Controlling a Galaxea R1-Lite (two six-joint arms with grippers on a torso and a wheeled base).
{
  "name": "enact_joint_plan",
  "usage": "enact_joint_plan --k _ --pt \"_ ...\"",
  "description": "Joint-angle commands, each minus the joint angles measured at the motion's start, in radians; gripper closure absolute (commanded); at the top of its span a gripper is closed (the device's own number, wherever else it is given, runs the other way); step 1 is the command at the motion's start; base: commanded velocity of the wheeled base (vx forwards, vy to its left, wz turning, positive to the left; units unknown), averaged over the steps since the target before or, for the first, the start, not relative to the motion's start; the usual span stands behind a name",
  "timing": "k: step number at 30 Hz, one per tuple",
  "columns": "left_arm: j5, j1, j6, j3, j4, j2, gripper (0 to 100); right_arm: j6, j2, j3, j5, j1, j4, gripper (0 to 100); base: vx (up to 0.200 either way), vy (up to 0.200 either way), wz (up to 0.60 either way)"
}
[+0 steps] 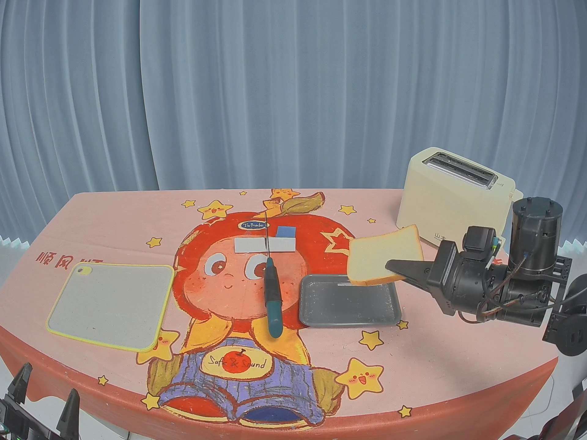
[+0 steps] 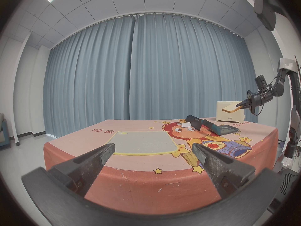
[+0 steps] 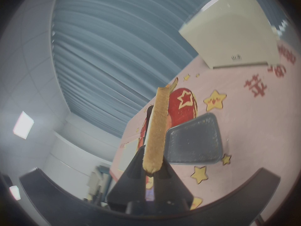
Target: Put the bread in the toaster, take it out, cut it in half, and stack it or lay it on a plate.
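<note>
A slice of bread [image 1: 384, 255] hangs in the air above the right end of the grey tray [image 1: 348, 301], held by its edge in my right gripper [image 1: 400, 270], which is shut on it. In the right wrist view the bread [image 3: 157, 126] shows edge-on between the two fingers. The cream toaster [image 1: 455, 198] stands behind the bread at the table's right, its slots facing up. A knife [image 1: 272, 291] with a teal handle lies left of the tray. My left gripper [image 2: 153, 160] is open, off the table's front left, a little higher than its top.
A grey cutting board [image 1: 112, 304] with a yellow rim lies at the table's left. White and blue cards [image 1: 266, 242] lie behind the knife. The tablecloth carries a cartoon print. Curtains close off the back.
</note>
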Motion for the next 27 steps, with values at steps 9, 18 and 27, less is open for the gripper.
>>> enact_joint_plan --k 9,18,27 --pt "0.0 0.0 0.0 0.018 0.0 0.0 0 -0.37 -0.005 0.049 -0.217 0.119 -0.01 100 0.0 0.0 0.0" --pt "0.0 0.0 0.0 0.018 0.0 0.0 0 -0.511 -0.041 0.066 -0.264 0.114 -0.014 100 0.0 0.0 0.0" --pt "0.0 0.0 0.0 0.018 0.0 0.0 0 -0.753 -0.157 0.155 -0.272 0.065 -0.015 100 0.0 0.0 0.0"
